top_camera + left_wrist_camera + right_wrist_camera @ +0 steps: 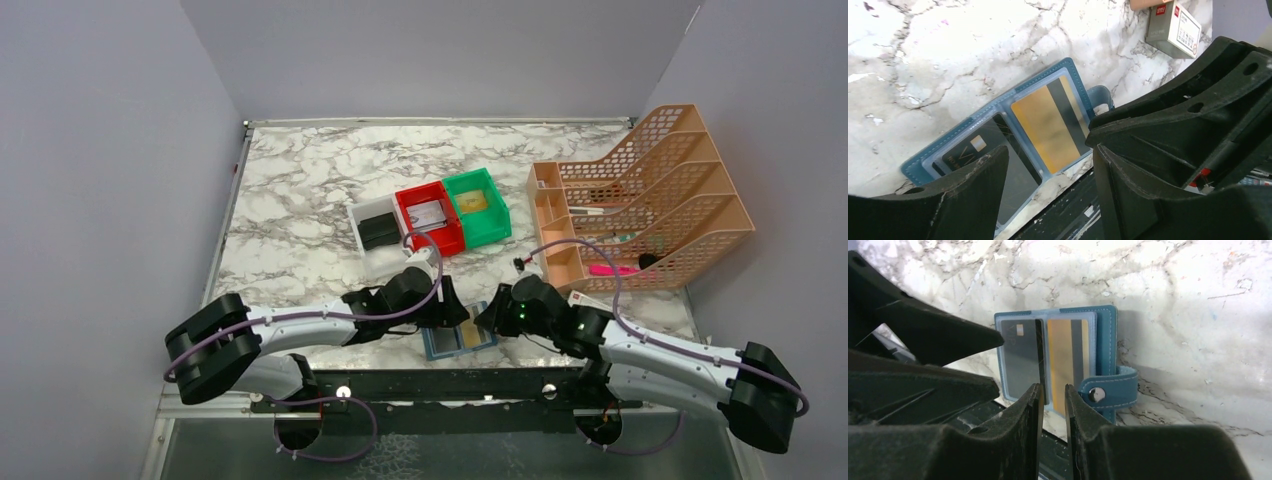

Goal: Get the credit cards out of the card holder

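Note:
The teal-blue card holder (458, 340) lies open at the table's near edge. It also shows in the left wrist view (923, 165) and the right wrist view (1105, 340). A dark card (968, 152) (1018, 355) sits in its left clear pocket and a gold card (1048, 125) (1058, 355) in the right one. The snap tab (1108, 392) sticks out to the side. My left gripper (450, 312) (1048, 157) is wide open and empty, just above the holder's far edge. My right gripper (490, 318) (1053, 390) hovers at the holder's far edge, with only a narrow gap between its jaws and nothing in it.
A white bin holding a black wallet (378, 232), a red bin (430, 215) and a green bin (477, 205) stand mid-table. An orange file rack (650, 200) stands at the right. A small white box with a red stripe (1175, 22) lies beyond the holder. A black metal rail (430, 382) runs under the table's edge.

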